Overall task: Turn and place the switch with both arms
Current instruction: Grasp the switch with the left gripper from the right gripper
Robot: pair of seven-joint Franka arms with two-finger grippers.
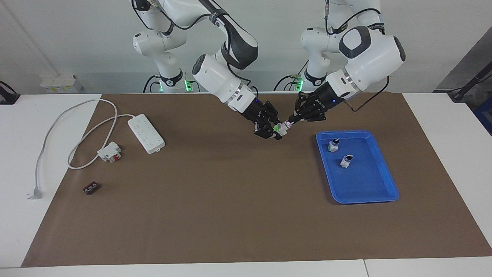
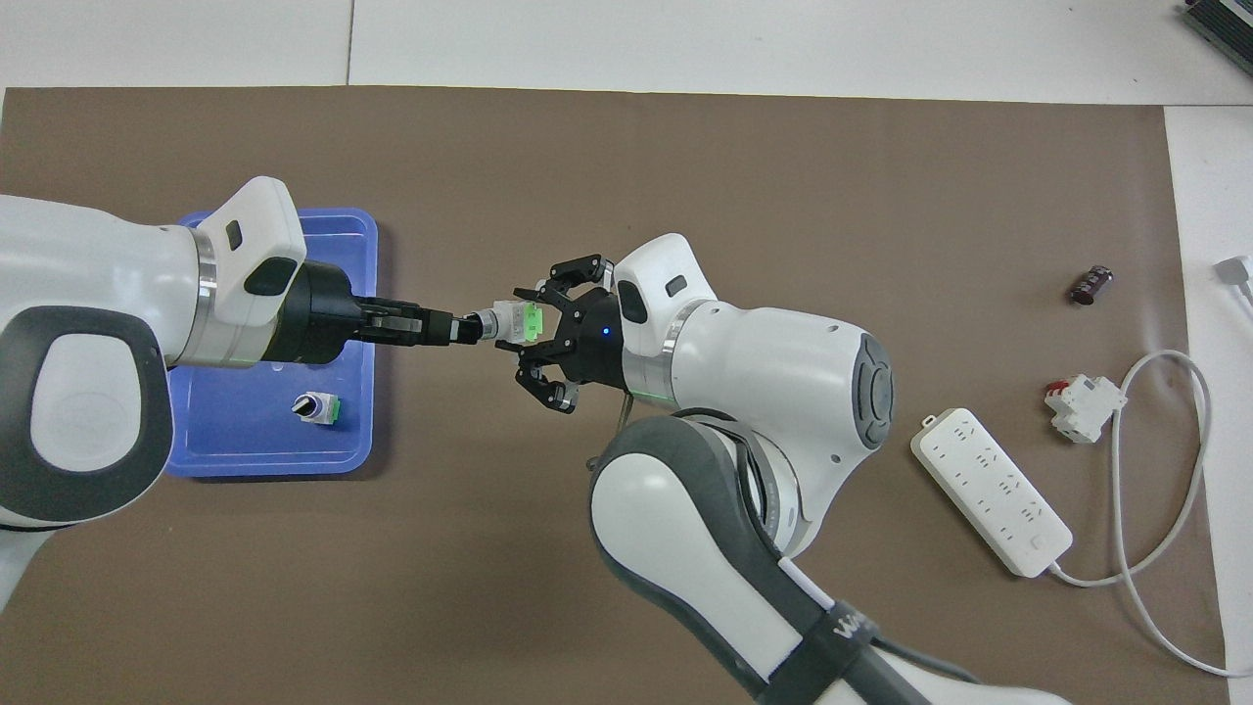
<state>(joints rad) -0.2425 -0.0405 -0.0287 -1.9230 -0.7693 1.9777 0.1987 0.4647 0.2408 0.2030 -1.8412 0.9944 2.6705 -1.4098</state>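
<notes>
The switch [image 1: 280,129] [image 2: 509,321] hangs in the air over the brown mat, between the two grippers, beside the blue tray. My right gripper [image 1: 273,131] [image 2: 534,324] is shut on its bright green end block. My left gripper [image 1: 289,124] [image 2: 460,327] reaches over the tray's corner and is shut on the black knob at the switch's other end. The two grippers point at each other along one line, and the silvery-white middle of the switch shows between them.
The blue tray [image 1: 365,181] [image 2: 250,446] at the left arm's end holds two more switches [image 1: 333,145] [image 1: 346,161]. At the right arm's end lie a white power strip [image 1: 146,133] with its cable, a white-and-red block [image 1: 109,151] and a small dark brown piece [image 1: 91,188].
</notes>
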